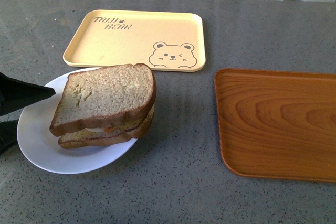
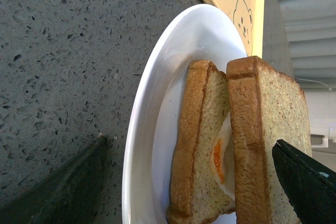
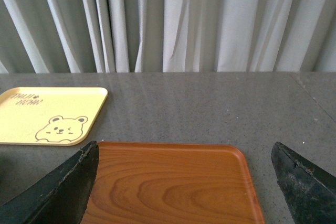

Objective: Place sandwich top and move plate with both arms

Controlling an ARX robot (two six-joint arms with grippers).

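Observation:
The sandwich top (image 1: 107,95) lies on a like slice bearing a fried egg (image 1: 100,135), a little askew, on the white plate (image 1: 39,145) at the table's left. In the left wrist view the sandwich top (image 2: 273,114) sits over the egg (image 2: 220,156) and the plate's rim (image 2: 139,129) shows. My left gripper (image 1: 34,113) is open at the plate's left edge, one finger (image 2: 68,192) out by the rim, the other (image 2: 304,182) over the top slice. My right gripper (image 3: 184,182) is open and empty above the wooden tray; it is out of the front view.
A yellow bear-printed tray (image 1: 136,38) lies behind the plate, almost touching its rim. A brown wooden tray (image 1: 278,124) lies at the right. Grey curtains (image 3: 173,19) hang behind the table's far edge.

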